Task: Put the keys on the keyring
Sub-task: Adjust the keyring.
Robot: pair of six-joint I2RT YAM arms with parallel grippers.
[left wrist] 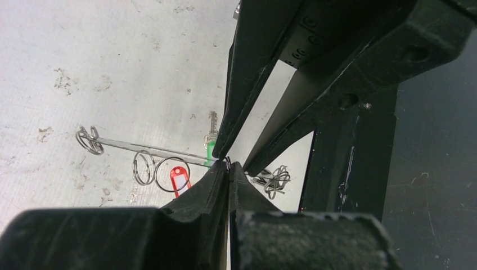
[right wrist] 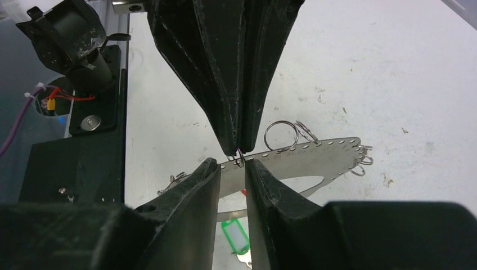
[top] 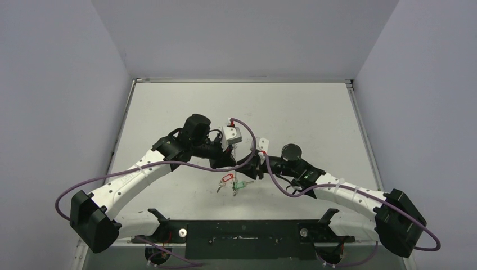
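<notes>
The keyring (right wrist: 320,153) is a flat, perforated grey metal crescent fringed with small rings, and it hangs on edge well above the table. My left gripper (left wrist: 229,166) is shut on a thin wire ring at the keyring's rim. My right gripper (right wrist: 232,166) faces it tip to tip. Its jaws are a narrow gap apart, straddling that rim and ring. Below them on the table lie the red-tagged key (top: 227,179) and the green-tagged key (top: 240,184). The green tag (right wrist: 235,233) shows between the right fingers. The red tag (left wrist: 179,179) lies under a loose-hanging ring (left wrist: 171,174).
A tangle of small rings (left wrist: 275,180) hangs at the keyring's end towards the black mounting plate (top: 242,233) at the table's near edge. Both arms (top: 140,171) (top: 343,191) converge at the table's centre. Grey walls enclose the white table (top: 315,112) on three sides.
</notes>
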